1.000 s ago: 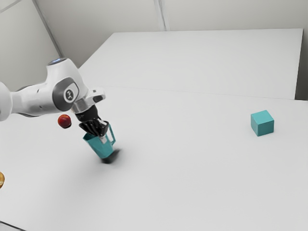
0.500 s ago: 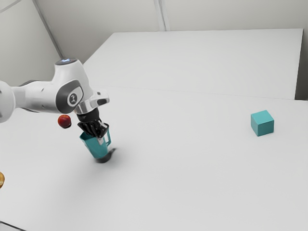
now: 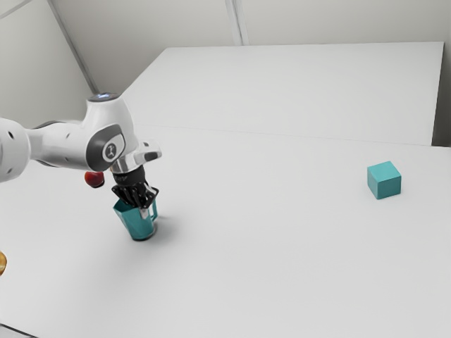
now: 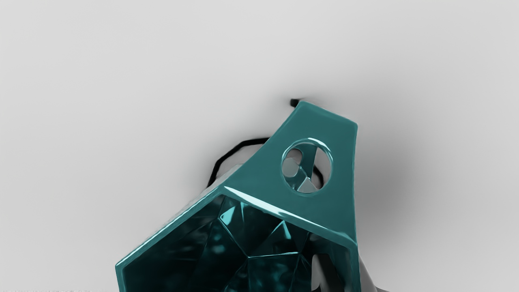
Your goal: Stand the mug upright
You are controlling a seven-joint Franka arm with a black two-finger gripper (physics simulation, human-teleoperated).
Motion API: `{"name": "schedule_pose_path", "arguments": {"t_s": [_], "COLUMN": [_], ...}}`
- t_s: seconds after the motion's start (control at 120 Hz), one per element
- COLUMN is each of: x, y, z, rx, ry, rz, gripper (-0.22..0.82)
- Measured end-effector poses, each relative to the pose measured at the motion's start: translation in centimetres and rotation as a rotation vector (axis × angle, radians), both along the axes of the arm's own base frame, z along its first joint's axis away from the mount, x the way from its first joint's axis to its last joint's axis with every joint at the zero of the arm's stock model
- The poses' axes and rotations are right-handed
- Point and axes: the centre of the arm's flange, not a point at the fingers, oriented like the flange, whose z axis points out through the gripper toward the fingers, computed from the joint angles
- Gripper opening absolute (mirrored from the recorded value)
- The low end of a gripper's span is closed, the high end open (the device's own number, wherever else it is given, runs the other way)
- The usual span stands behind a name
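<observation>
Hand [image 3: 144, 210] pinches the teal mug [image 3: 135, 225] by its wall, one finger inside and one outside; the mug is nearly upright, well inward from the edges of the table [image 3: 282, 246].

**Teal mug [image 3: 137, 224] nearly upright, mouth up**

The mug is glossy teal, with an angular rim [image 4: 174, 227], a faceted inside and sides that narrow toward the base [image 3: 143, 237]. Its broad, flat handle [image 4: 324, 121] has a round opening through it and points toward the exterior view's right. The body leans slightly, rim toward the exterior view's left, with its base down at the pale surface [image 3: 282, 246]; whether the base sits fully flat is hard to tell. The wall beside the handle is pinched between the jaws, one finger inside the mug, one outside.
</observation>
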Motion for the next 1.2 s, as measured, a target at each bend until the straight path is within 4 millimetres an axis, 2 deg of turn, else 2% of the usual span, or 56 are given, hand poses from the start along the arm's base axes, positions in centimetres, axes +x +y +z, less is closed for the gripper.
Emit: {"name": "schedule_pose_path", "arguments": {"t_s": [0.233,0.383,0.458,0.567,0.7,0.925,1.2], "x": [0.1,0.2,0.4,1.0,1.5,2.1,4.5], "y": [-0.4,-1.3,-1.6,-1.8,-1.6,-1.1,0.2], "z": [-0.7,-0.5,-0.2,1.1,2.6,7.5,18.8], "rx": [0.009,0.008,0.013,0.026,0.033,0.033,0.052], "ry": [0.015,0.019,0.018,0.005,-0.005,-0.065,-0.174], "rz": [0.007,-0.009,-0.019,-0.033,-0.035,-0.027,-0.025], "gripper": [-0.17,0.16,0.29,0.42,0.5,0.57,0.6]}}
